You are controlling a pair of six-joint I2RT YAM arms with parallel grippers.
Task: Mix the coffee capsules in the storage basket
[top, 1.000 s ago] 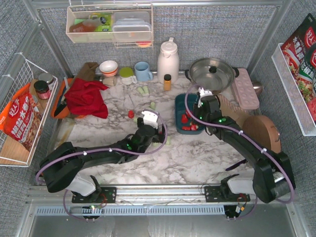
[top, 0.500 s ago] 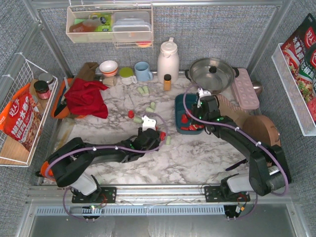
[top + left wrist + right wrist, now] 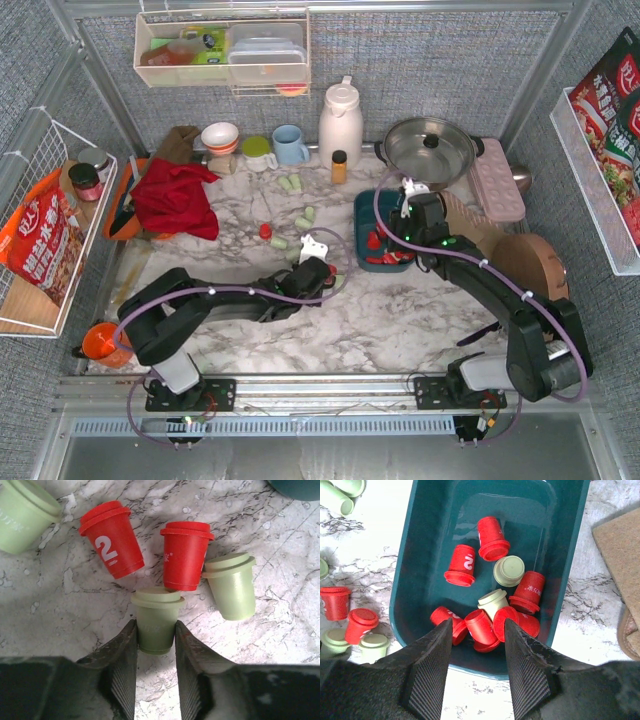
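The storage basket (image 3: 415,555) sits right of centre on the marble tabletop (image 3: 400,320), with bare stone open toward the near edge. The right gripper (image 3: 477,630) hangs spread above the coffee capsules (image 3: 461,565) inside; beside the basket, the left gripper (image 3: 155,635) clamps a green capsule (image 3: 156,615).

The storage basket (image 3: 560,555), a dark teal shallow tray with rounded corners, is set on the marble counter (image 3: 370,555). A jumble of coffee capsules (image 3: 492,540) is gathered inside it toward the lower edge of the frame, mostly red with two pale green. More are scattered on the counter left of it. One pale green capsule (image 3: 157,615), laid on its side, is pinched in the left claw (image 3: 155,630).
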